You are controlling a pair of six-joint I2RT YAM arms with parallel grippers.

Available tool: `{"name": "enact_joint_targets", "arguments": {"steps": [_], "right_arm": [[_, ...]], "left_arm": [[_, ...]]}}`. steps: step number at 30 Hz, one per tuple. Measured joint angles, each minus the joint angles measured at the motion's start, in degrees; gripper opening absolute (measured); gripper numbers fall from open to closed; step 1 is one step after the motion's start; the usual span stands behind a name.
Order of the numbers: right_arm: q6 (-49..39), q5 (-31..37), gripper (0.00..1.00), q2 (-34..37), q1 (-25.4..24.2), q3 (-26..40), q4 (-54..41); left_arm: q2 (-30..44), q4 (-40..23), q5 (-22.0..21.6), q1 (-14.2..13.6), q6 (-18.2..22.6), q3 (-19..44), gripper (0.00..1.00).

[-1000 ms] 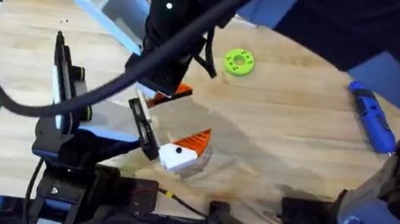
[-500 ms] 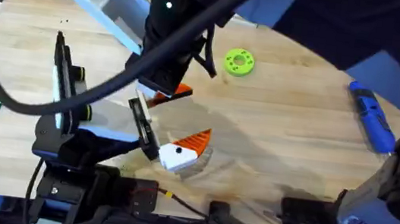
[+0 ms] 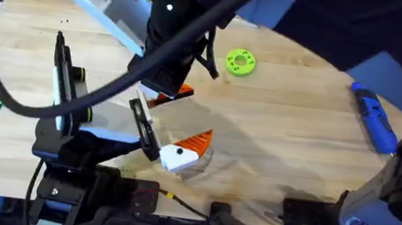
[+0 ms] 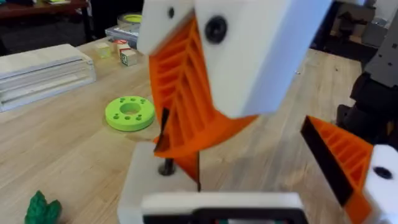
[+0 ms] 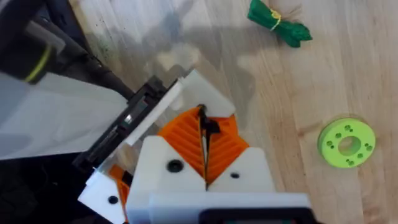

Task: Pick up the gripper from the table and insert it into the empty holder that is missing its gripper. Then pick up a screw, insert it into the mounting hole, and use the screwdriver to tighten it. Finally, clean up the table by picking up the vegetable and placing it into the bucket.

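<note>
the screwdriver (image 3: 374, 118), bright blue and pen-shaped, is seen lying flat on the wooden surface (image 3: 282, 138) toward the far right, set at a slant. the vegetable (image 5: 278, 23), a small dark green leafy sprig tied at the middle with a yellowish band, is laid on its side on bare wood, well apart from the screwdriver; its leafy end (image 4: 42, 208) is also caught at the edge of the left wrist view. a white angular block with an orange ribbed wedge against it (image 3: 185, 150) is seen near the front middle, above the surface; this is a finger tip of my own gripper, not the holder. the bucket cannot be made out.
</note>
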Motion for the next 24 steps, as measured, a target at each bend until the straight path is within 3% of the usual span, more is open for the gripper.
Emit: {"name": "enact_joint_targets", "arguments": {"steps": [24], "right_arm": [[0.2, -0.7, 0.032, 0.5, -0.1, 0.0, 0.3]], "left_arm": [[0.0, 0.0, -0.1, 0.0, -0.5, 0.0, 0.992]]}}
